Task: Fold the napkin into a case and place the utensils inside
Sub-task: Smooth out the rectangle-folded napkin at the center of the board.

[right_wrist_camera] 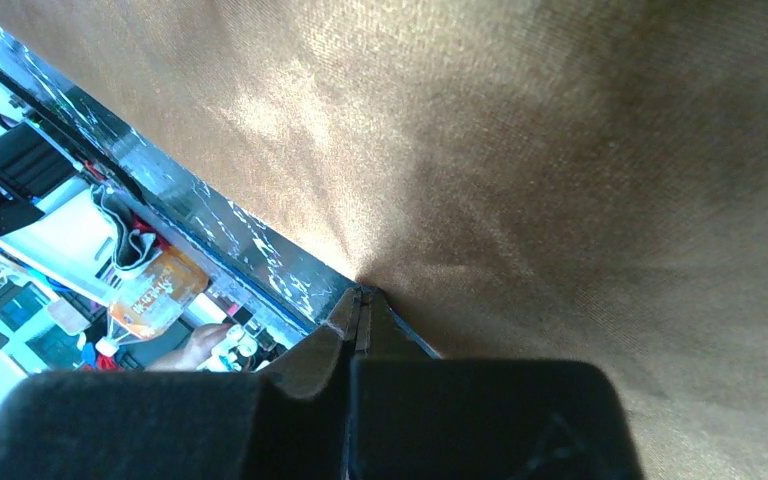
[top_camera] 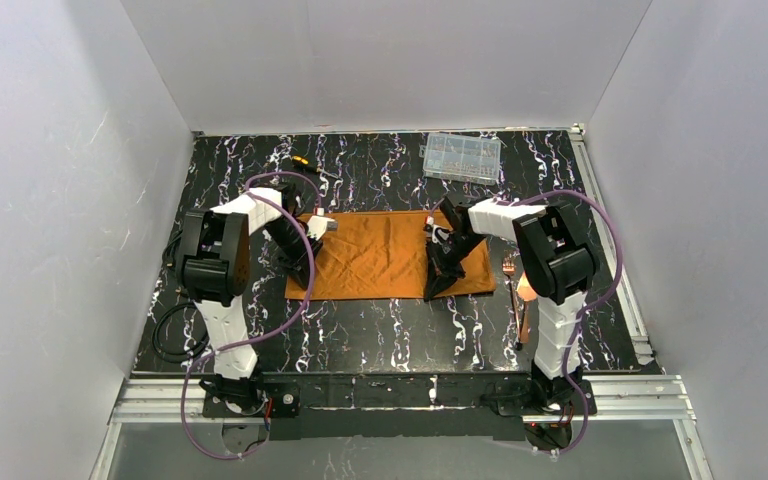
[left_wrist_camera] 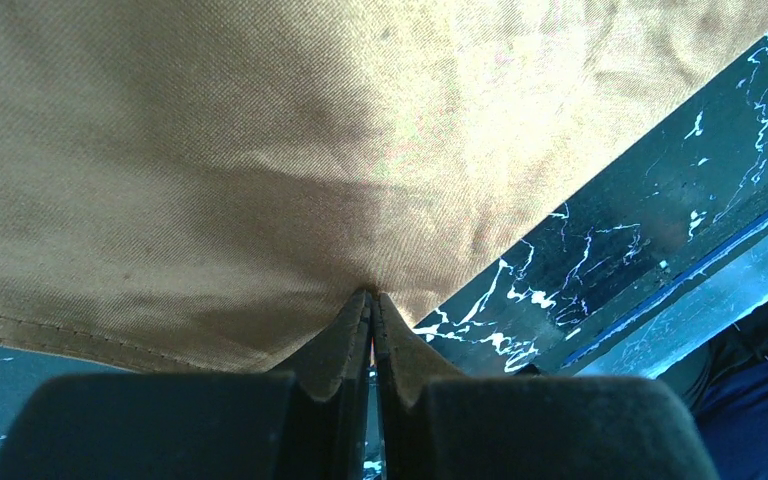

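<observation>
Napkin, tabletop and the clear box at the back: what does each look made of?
Napkin: woven cloth, matte rust-orange; a fine twill weave, stitched hem and soft creases show in the left wrist view. Tabletop: black with white veining, slightly glossy; looks like marble, possibly a printed laminate. Box: clear, likely plastic; its compartments show through.

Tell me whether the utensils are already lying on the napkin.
No, the utensils lie on the table, off the right edge of the napkin.
</observation>
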Robot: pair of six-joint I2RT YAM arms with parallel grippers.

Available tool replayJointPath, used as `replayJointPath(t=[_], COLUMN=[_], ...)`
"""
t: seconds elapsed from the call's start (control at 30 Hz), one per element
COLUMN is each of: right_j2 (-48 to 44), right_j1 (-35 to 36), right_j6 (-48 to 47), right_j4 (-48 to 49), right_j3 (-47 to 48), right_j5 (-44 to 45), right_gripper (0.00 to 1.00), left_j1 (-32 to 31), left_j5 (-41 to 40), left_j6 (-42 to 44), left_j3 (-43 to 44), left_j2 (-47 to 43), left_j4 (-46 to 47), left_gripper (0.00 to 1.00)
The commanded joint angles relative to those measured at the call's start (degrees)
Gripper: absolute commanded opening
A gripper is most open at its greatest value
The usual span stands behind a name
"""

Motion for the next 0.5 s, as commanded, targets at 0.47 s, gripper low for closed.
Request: replayJointPath(t=[0.47], right_j2=[-5.1], right_j1=[-7.4], right_j6=[-0.5], right_j4=[0.6], right_j3=[-7.1], right_j5=[3.5], right_gripper=[0.01], left_j1=[-1.2], left_j5=[-10.3], left_j6=[1.8], left_j3=[-3.3], left_j2=[0.7], left_j4=[5.2], left_gripper=[0.02])
